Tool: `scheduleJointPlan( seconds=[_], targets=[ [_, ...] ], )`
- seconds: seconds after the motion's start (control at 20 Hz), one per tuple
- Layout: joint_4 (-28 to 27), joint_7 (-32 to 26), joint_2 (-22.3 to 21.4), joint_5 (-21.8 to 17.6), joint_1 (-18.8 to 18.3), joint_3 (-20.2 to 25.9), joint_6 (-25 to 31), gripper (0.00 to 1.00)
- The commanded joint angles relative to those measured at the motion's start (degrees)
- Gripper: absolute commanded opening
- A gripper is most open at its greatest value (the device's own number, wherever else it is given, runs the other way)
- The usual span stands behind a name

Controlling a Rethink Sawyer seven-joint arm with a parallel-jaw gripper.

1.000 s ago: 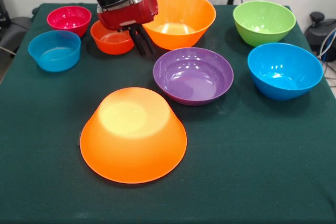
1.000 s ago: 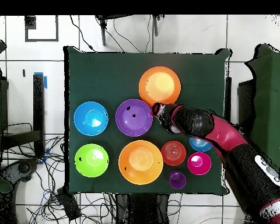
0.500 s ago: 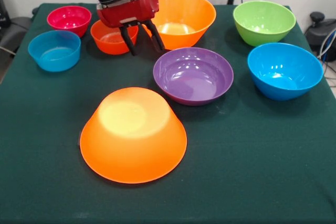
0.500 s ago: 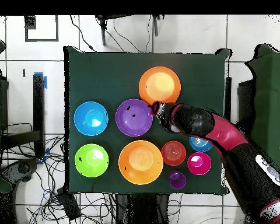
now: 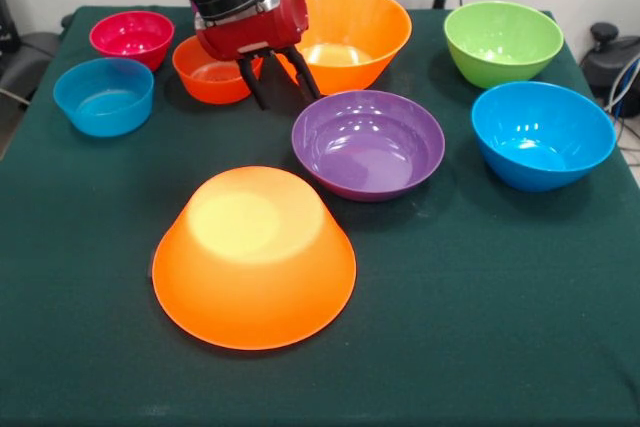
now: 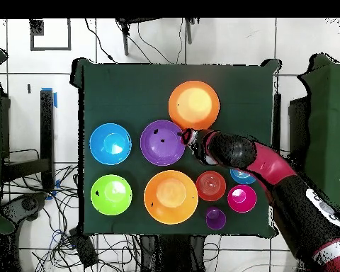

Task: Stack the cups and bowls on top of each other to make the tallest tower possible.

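Jaws spread and empty, poised mid-desk beside the purple bowl [image 5: 368,142], while the upturned orange bowl [image 5: 254,258] waits nearer the front edge; descending here might clip that purple rim.

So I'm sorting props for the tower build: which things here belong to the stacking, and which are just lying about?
Belong to the job:
upturned orange bowl
upright orange bowl
purple bowl
green bowl
large blue bowl
small blue bowl
pink bowl
red-orange bowl
purple cup
gripper, open

Lying about:
floor cables
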Motion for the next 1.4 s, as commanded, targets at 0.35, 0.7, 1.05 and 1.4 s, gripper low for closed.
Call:
scheduleJointPlan(
  seconds=[0.35, 0.7, 1.05, 1.4],
  targets=[
    [1.82, -1.45, -0.86, -6.45, -0.36, 1.94, -4.19, 1.0],
    [1.64, -0.95, -3.27, -5.19, -0.52, 3.02, -2.35, 1.0],
    [1.95, -0.14, 1.01, -6.99, 0.13, 1.32, -5.89, 1.0],
    [1.76, 0.76, 2.37, -7.34, 0.99, 0.43, -7.09, 1.0]
  ],
)
